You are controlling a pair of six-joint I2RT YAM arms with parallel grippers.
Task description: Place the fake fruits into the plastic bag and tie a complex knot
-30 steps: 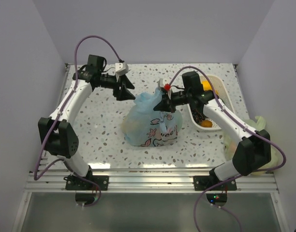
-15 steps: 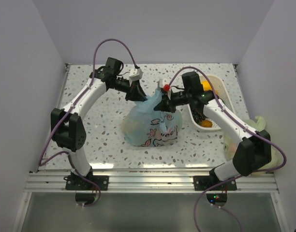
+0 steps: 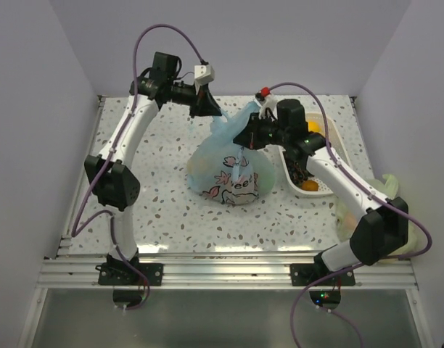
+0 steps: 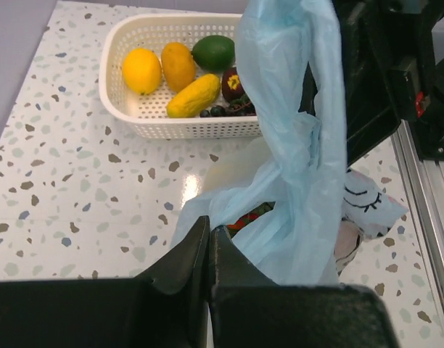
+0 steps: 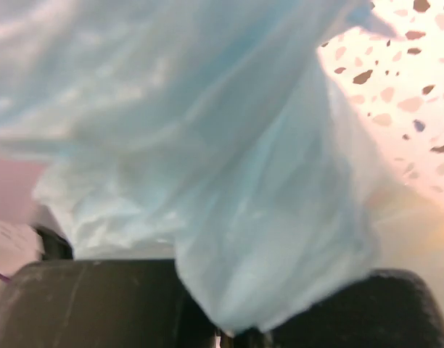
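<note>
Bag (image 3: 233, 170) stands in the middle of the worktop (image 3: 149, 196), between the two arms. Its printed belly is rounded and its top is drawn up into two light-blue strips. Something orange shows through the film on its left side.

The left fingers (image 3: 213, 110) are pressed together at the far left of the bag's top. In the left wrist view a fold of the film meets their tips, and a long strip rises past them to the top of the frame.

The right fingers (image 3: 244, 138) sit against the upper right of the bag. In the right wrist view the film fills almost everything and runs down into the narrow gap between them, so they are clamped on it.

More fruits (image 4: 178, 65), yellow, orange, green and dark purple, lie in a white basket (image 4: 178, 127) just right of the bag.
</note>
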